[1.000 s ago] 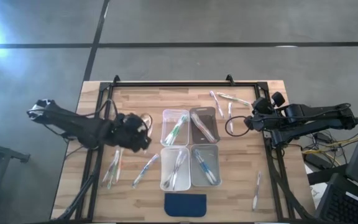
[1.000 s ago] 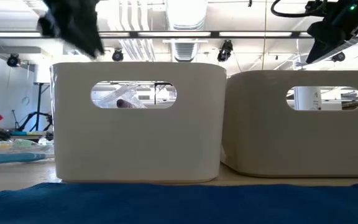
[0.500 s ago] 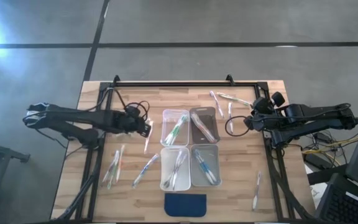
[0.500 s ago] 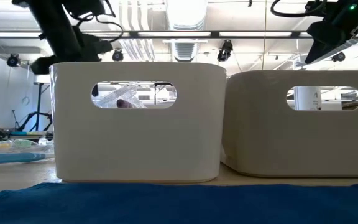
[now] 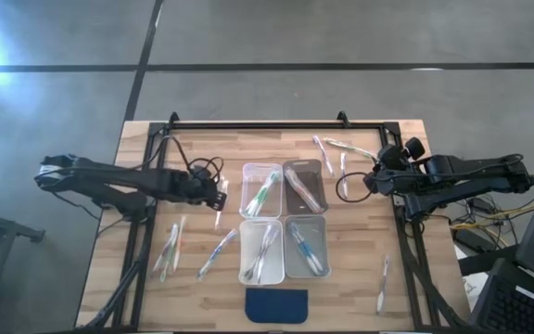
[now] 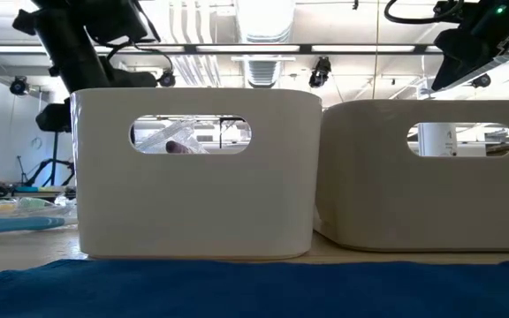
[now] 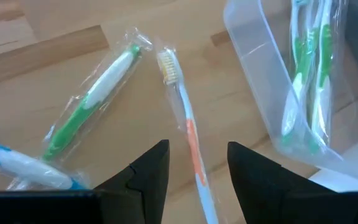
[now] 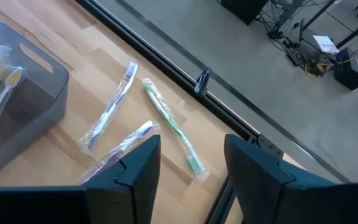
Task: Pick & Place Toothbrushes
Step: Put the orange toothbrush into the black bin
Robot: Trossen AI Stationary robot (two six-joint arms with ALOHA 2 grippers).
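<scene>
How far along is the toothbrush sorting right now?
Partly done: all four bins hold brushes. The left gripper is open above an orange-handled toothbrush lying on the table, not yet gripped. The right gripper is open, empty. Loose toothbrushes remain on both sides.

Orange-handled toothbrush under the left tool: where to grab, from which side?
Grip the orange-handled toothbrush at its orange mid-handle, coming straight down. It lies flat and wrapped in clear plastic on the table, and the open left tool is lined up well above the thin shaft, clear of the bristle head.

Orange-accented toothbrush [image 7: 189,142], green toothbrush [image 7: 92,102], dark blue pad [image 5: 276,304].
</scene>
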